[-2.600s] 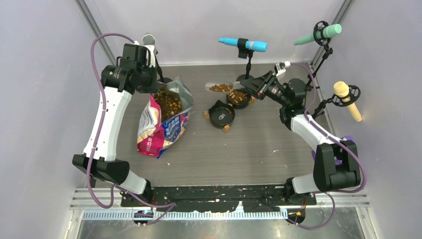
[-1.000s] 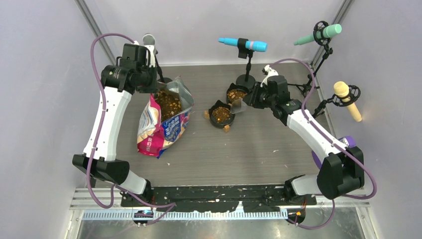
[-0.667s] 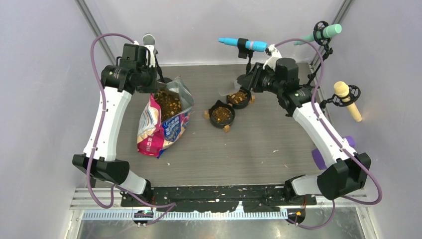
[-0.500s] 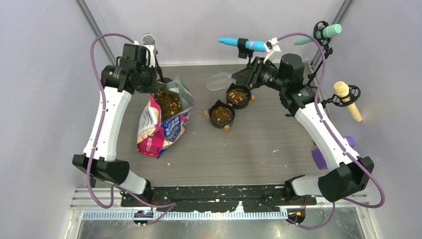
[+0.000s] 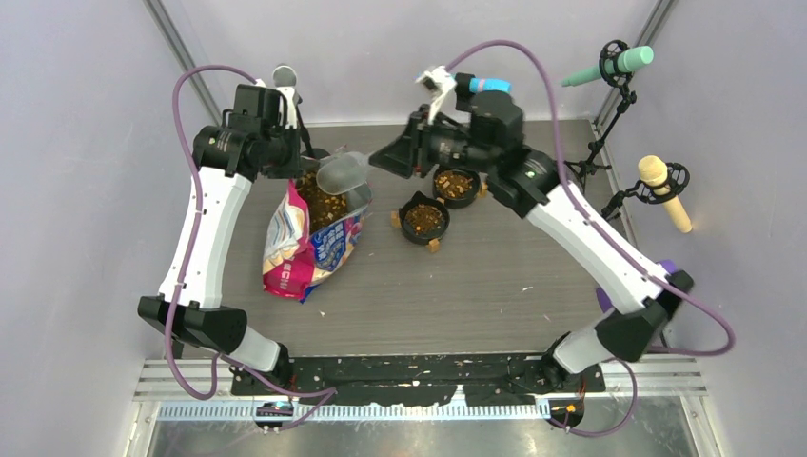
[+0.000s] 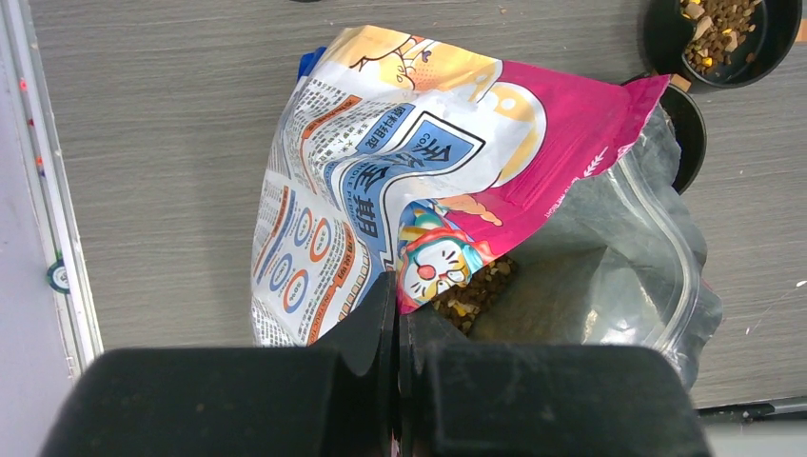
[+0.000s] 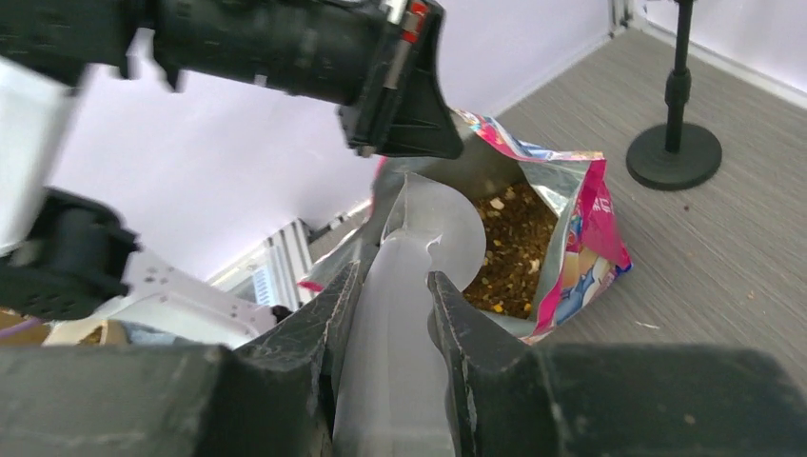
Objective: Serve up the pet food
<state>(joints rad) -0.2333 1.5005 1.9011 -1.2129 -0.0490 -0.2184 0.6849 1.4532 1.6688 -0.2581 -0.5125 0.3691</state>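
The pink-and-blue pet food bag [image 5: 314,238] lies open on the table's left side, with brown kibble [image 5: 324,195] showing in its mouth. My left gripper [image 5: 288,164] is shut on the bag's upper rim [image 6: 397,295]. My right gripper [image 5: 379,160] is shut on the handle of a clear plastic scoop [image 5: 341,174], whose empty cup hangs just over the bag's mouth [image 7: 419,248]. Two black bowls [image 5: 423,219] [image 5: 457,185] at centre hold kibble. In the right wrist view the kibble [image 7: 514,248] lies right behind the scoop.
Microphones on stands ring the back and right: blue [image 5: 487,85], green [image 5: 619,64], yellow [image 5: 663,191]. A grey one [image 5: 284,74] stands behind the left arm. A round black stand base [image 7: 678,152] sits beyond the bag. A purple object [image 5: 666,270] lies at the right edge.
My right arm has swung left from the bowls, carrying the emptied scoop to the bag's mouth. The near bowl now holds kibble. The left arm and bag have stayed still.
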